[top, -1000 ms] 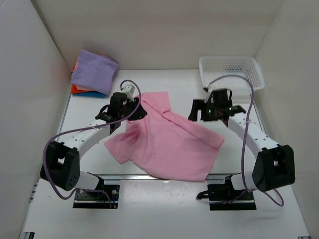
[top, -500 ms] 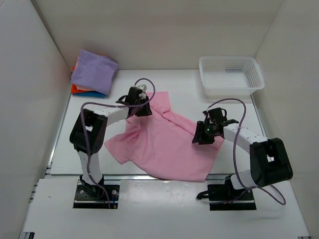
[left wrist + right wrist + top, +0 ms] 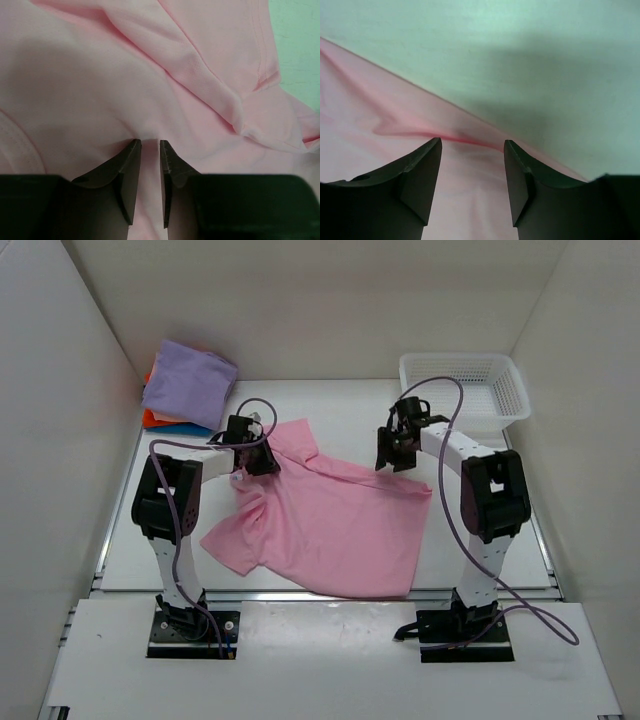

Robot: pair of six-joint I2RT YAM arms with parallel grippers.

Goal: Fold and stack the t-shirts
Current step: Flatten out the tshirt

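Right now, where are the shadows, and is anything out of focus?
Top external view: even, soft light, sharp, with only faint shadows on the pink shirt. Left wrist view: seams sharp, with a dim patch of cloth above the left fingers. Right wrist view: a broad soft shadow on the table, and the cloth edge slightly blurred between the right fingers.

The pink t-shirt (image 3: 330,530) is soft, matt knit cloth, creased, with stitched hems. The left claw (image 3: 149,144) and right claw (image 3: 472,142) show matt black plastic. The basket (image 3: 415,390) is white plastic mesh, the worktop (image 3: 340,410) smooth matt white, and the lavender t-shirt (image 3: 188,383) is matt cloth too.
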